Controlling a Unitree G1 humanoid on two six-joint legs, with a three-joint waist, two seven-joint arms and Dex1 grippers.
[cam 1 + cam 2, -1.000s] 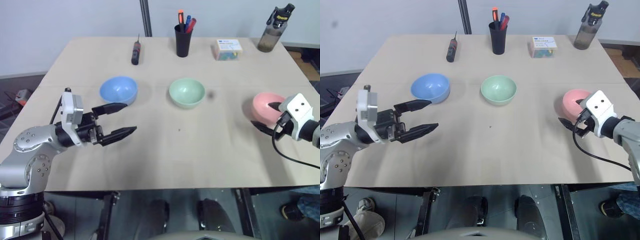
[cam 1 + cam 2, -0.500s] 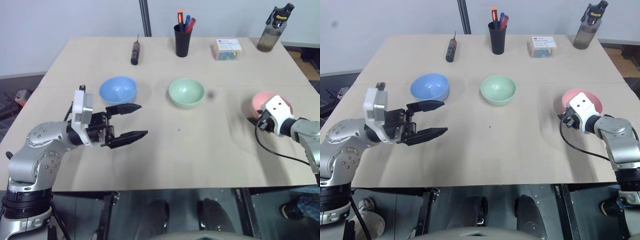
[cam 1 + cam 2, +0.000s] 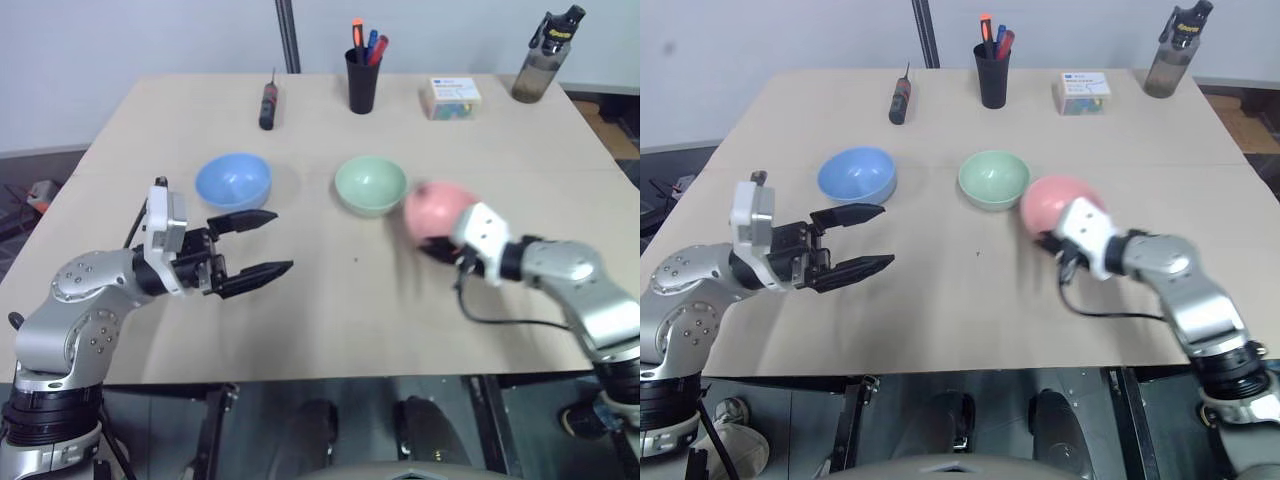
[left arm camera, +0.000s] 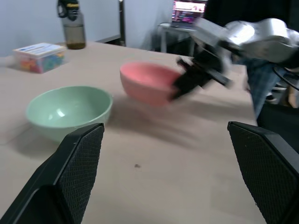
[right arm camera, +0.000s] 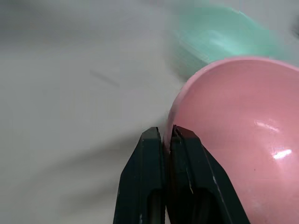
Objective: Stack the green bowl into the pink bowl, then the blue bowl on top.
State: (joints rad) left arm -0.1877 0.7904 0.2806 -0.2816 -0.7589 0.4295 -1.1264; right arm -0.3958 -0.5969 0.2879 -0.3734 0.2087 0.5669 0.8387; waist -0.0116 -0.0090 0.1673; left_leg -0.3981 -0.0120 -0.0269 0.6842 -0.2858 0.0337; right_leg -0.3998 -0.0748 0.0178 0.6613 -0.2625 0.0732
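Note:
My right gripper (image 5: 163, 133) is shut on the rim of the pink bowl (image 3: 436, 207). It holds the bowl tilted just above the table, close beside the right side of the green bowl (image 3: 370, 184). The green bowl stands at the table's middle and the blue bowl (image 3: 233, 180) to its left. My left gripper (image 3: 281, 241) hovers open and empty in front of the blue bowl, pointing toward the middle. Its wrist view shows the green bowl (image 4: 69, 109), the pink bowl (image 4: 147, 82) and the right gripper (image 4: 200, 77) behind it.
Along the back of the table (image 3: 330, 320) stand a screwdriver (image 3: 267, 103), a black cup of pens (image 3: 363, 80), a small box (image 3: 451, 97) and a dark bottle (image 3: 543, 58). The front half of the table is bare wood.
The right gripper shut on the pink bowl's rim near the right edge and carried the bowl left to just beside the green bowl. The left gripper stayed open and about where it was.

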